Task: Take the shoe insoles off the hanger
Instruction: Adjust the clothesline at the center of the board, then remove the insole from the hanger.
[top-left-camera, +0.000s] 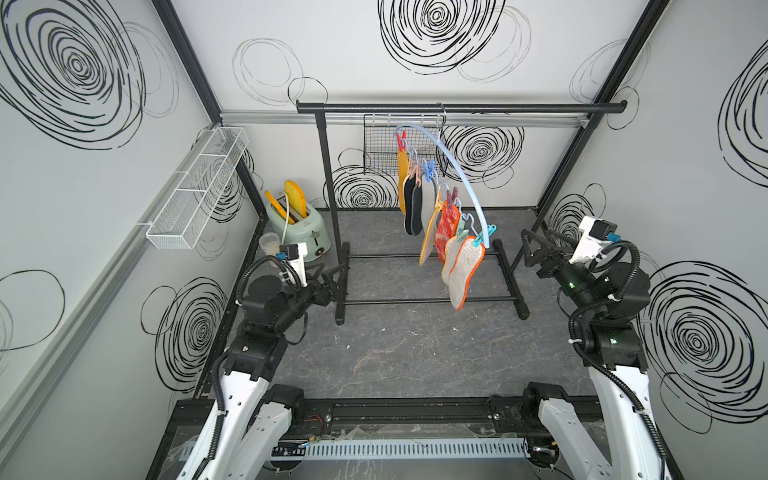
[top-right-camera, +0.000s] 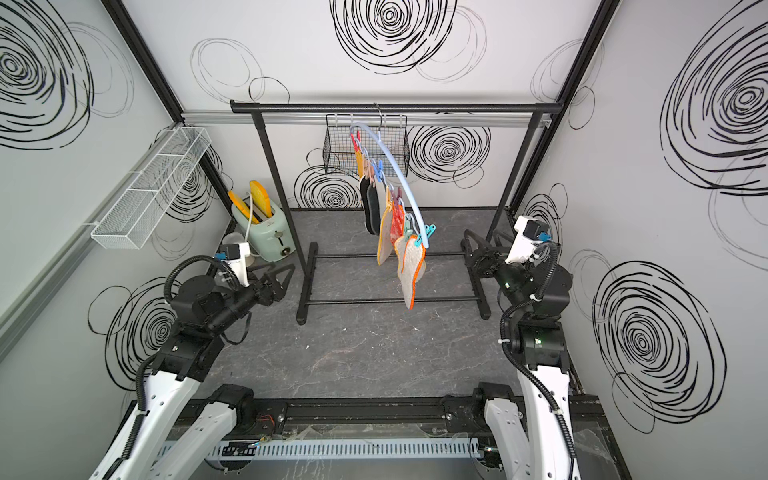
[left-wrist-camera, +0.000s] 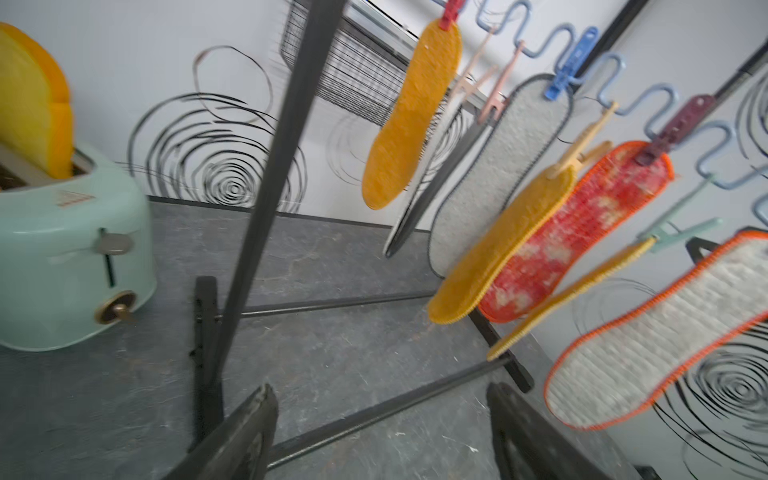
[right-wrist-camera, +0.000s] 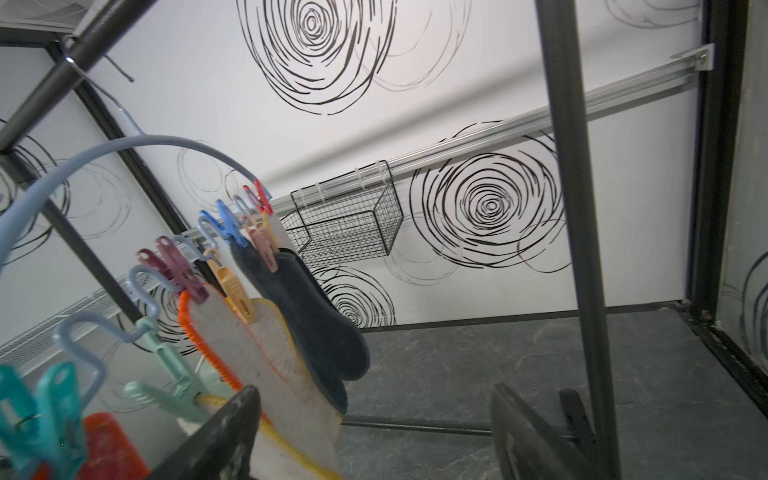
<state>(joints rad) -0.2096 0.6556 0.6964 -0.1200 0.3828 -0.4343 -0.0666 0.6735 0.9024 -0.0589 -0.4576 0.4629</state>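
Left gripper (top-left-camera: 332, 276) and right gripper (top-left-camera: 530, 245) are held open and empty, the shoe insoles (top-left-camera: 465, 274) pegged along the hanger (right-wrist-camera: 137, 143) on the rail (top-left-camera: 457, 109); the nearest should be pinched low and pulled down steadily.

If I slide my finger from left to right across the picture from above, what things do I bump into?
White wire-mesh wall tray → mint-green toaster → pale-blue curved plastic hanger → the robot's black right hand.

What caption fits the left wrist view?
Open left gripper faces insoles pegged to the hanger; toaster beside the rail.
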